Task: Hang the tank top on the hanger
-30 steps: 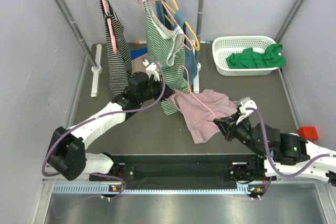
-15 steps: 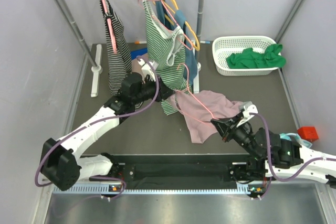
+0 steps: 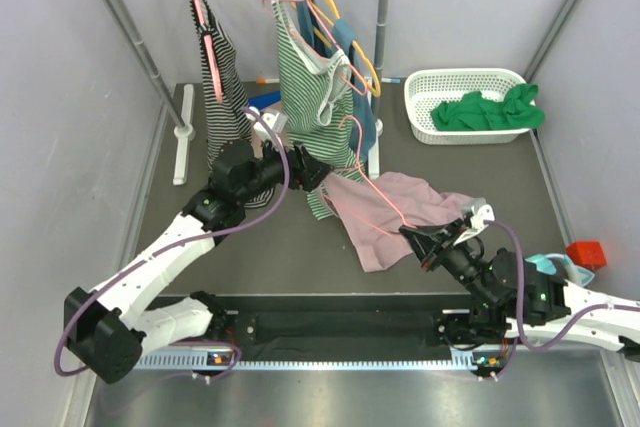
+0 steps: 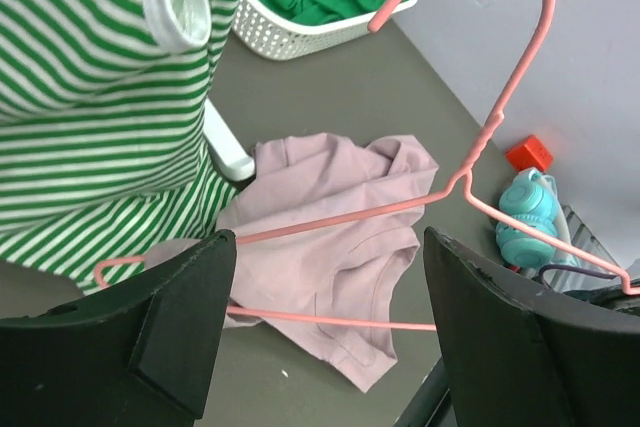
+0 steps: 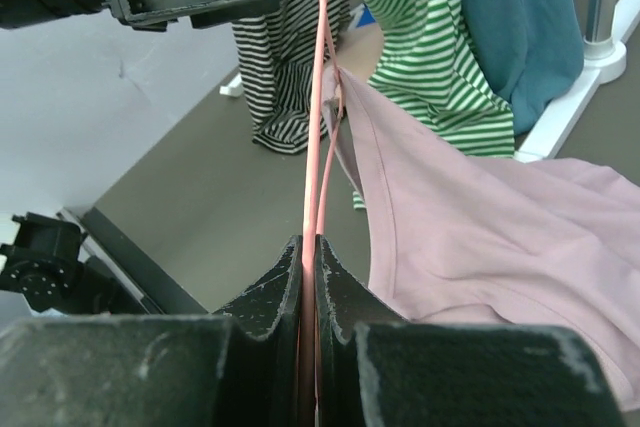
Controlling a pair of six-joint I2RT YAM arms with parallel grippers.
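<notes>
The thin salmon-pink hanger [image 3: 378,185] slants over the table, its hook up by the striped clothes. My right gripper [image 3: 412,237] is shut on its near end, as the right wrist view shows [image 5: 310,247]. The mauve tank top [image 3: 390,209] lies mostly on the table beneath the hanger [image 5: 320,97], and one edge [image 5: 345,97] rises to the wire at the far end. My left gripper [image 3: 318,173] stands open beside that end, off the fabric. In the left wrist view its jaws [image 4: 330,332] gape around the hanger's bars [image 4: 340,219] and the tank top [image 4: 340,267] without touching.
A rail at the back carries a black-striped top [image 3: 225,97], a green-and-white striped top [image 3: 305,77] and a yellow hanger [image 3: 362,62]. A white basket [image 3: 425,122] holds a green cloth [image 3: 490,112]. A red block [image 3: 586,252] and a teal object [image 3: 552,265] lie at the right.
My left gripper has opened, let go at the hanger's far end and risen. The right gripper, still shut on the hanger, has hardly moved.
</notes>
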